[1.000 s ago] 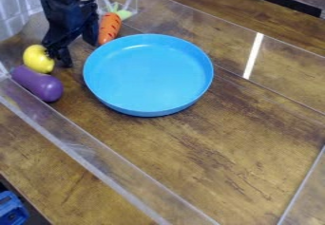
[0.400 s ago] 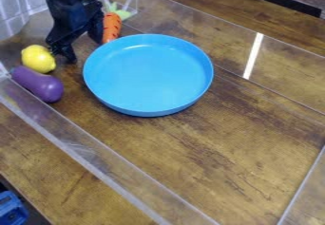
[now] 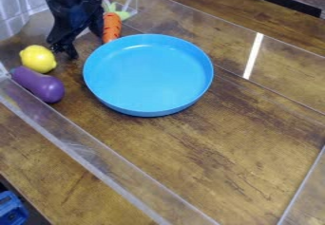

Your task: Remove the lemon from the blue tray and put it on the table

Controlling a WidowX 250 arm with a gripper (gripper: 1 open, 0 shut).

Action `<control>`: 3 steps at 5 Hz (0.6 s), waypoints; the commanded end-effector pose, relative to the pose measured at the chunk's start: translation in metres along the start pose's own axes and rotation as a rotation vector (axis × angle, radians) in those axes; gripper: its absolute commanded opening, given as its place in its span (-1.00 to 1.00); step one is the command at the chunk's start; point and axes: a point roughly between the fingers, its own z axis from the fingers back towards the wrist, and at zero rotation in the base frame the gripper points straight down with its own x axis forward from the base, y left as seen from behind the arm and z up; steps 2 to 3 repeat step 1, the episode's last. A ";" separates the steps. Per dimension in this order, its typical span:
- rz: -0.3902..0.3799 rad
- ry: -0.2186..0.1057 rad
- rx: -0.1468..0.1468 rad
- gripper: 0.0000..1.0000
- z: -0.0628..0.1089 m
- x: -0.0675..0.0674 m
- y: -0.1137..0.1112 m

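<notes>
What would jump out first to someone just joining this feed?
The big blue tray, empty, fills the middle of the wooden table. At far left the lemon sits on the table just above a purple eggplant, with the open gripper right beside the lemon and a carrot behind.

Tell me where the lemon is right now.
In the camera view the lemon lies on the table at the far left, outside the blue tray, just above the eggplant and beside the open gripper.
</notes>
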 end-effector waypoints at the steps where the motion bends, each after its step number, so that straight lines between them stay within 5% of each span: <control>1: 0.018 0.020 0.053 1.00 -0.010 -0.008 0.021; 3: 0.018 0.020 0.053 1.00 -0.010 -0.008 0.021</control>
